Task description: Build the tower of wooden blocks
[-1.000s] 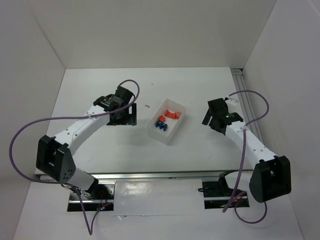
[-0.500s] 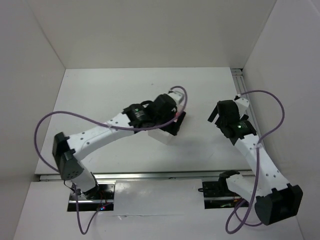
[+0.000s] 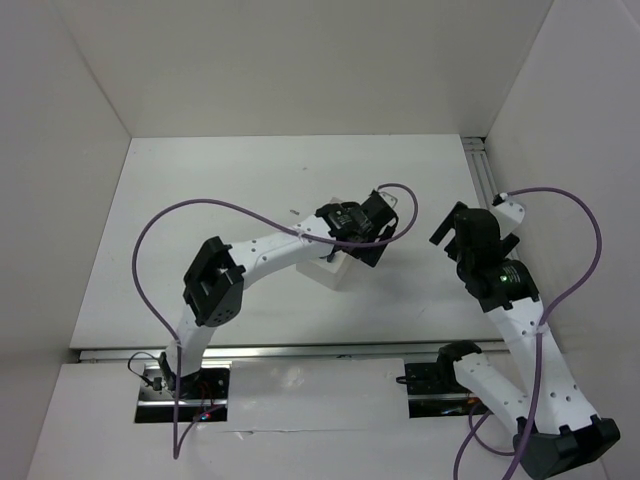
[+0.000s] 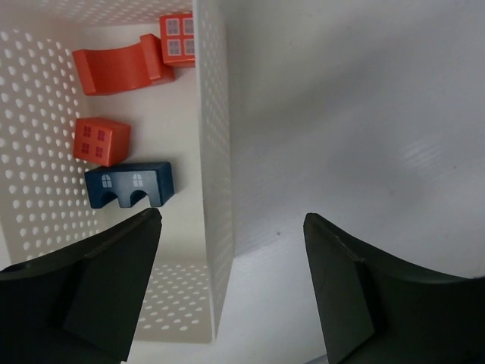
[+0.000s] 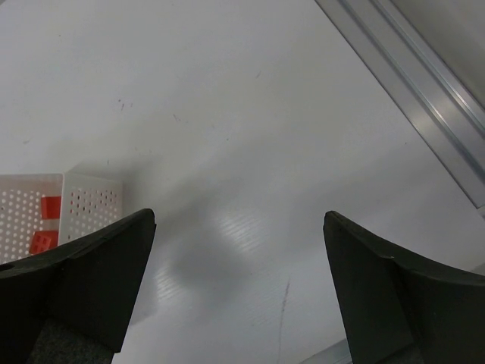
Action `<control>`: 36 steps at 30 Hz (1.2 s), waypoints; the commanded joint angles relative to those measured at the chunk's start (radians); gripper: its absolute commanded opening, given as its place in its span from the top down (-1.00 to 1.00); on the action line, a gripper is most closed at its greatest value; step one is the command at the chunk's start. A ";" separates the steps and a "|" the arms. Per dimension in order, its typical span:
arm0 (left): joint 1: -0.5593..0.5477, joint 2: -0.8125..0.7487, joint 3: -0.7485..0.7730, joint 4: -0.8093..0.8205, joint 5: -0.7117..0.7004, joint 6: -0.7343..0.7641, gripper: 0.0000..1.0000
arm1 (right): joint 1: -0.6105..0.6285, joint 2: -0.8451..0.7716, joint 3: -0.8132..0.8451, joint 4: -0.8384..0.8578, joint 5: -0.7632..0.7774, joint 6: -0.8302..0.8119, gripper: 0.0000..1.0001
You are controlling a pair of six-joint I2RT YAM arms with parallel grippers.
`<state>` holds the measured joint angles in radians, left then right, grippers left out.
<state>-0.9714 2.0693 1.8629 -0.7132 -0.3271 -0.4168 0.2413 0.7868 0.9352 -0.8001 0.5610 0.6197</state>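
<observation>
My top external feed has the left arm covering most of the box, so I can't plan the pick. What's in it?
Observer: Four unstacked blocks: a blue notched block, a red-orange cube, a curved red piece and another windowed red block.
Operator: Is that arm lined up on one?
Observer: No. The left gripper is open, straddling the box wall: one of its fingers over the inside, one over the table.
Operator: And the other arm?
Observer: The right gripper is open, nothing between its fingers.
</observation>
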 commanded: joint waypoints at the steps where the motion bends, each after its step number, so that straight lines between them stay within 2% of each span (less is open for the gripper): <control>1: 0.025 0.018 0.054 -0.006 -0.047 0.027 -0.78 | -0.005 -0.001 0.036 -0.037 0.011 -0.003 -0.98; 6: 0.053 0.066 0.055 -0.006 0.002 0.027 -0.70 | -0.005 0.020 0.036 -0.037 0.002 -0.003 -0.98; 10: 0.053 0.087 0.055 -0.006 0.052 0.027 -0.46 | -0.005 0.020 0.036 -0.037 0.002 -0.003 -0.98; 11: 0.053 0.098 0.055 -0.006 0.062 0.018 -0.29 | -0.005 0.020 0.036 -0.037 0.002 -0.003 -0.98; 14: 0.053 0.098 0.055 -0.006 0.071 0.018 -0.14 | -0.005 0.020 0.036 -0.037 0.002 -0.003 -0.98; 15: 0.053 0.098 0.055 -0.006 0.080 0.018 0.15 | -0.005 0.020 0.036 -0.037 0.002 -0.003 -0.98; 17: 0.053 0.098 0.077 -0.006 0.105 0.018 0.55 | -0.005 0.020 0.036 -0.037 0.002 -0.003 -0.98; 18: 0.053 0.088 0.091 -0.023 0.131 0.027 0.92 | -0.005 0.020 0.036 -0.037 0.002 -0.003 -0.98; 19: 0.062 0.087 0.113 -0.040 0.146 0.027 1.00 | -0.005 0.020 0.036 -0.037 0.002 -0.003 -0.98; 21: 0.071 0.087 0.197 -0.089 0.241 0.027 1.00 | -0.005 0.020 0.045 -0.037 0.002 -0.003 -0.98; 24: 0.127 0.037 0.210 -0.060 0.417 -0.005 1.00 | -0.005 0.029 0.066 -0.025 -0.019 -0.027 -0.98; 25: 0.141 0.020 0.194 0.002 0.562 -0.023 1.00 | -0.005 0.029 0.077 -0.025 -0.019 -0.038 -0.98; 30: 0.246 -0.028 0.086 0.194 0.885 -0.129 1.00 | -0.005 0.029 0.114 -0.025 -0.019 -0.049 -0.98; 31: 0.263 -0.028 0.067 0.236 0.995 -0.178 1.00 | -0.005 0.029 0.123 -0.025 -0.019 -0.049 -0.98; 34: 0.322 -0.037 -0.025 0.441 1.135 -0.267 1.00 | -0.005 0.029 0.132 -0.025 -0.019 -0.049 -0.98; 36: 0.344 -0.046 -0.115 0.574 1.256 -0.377 1.00 | -0.005 0.029 0.132 -0.034 -0.019 -0.058 -0.98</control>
<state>-0.6575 2.0914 1.8217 -0.4183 0.6434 -0.6369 0.2413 0.8196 1.0290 -0.8085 0.5354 0.5785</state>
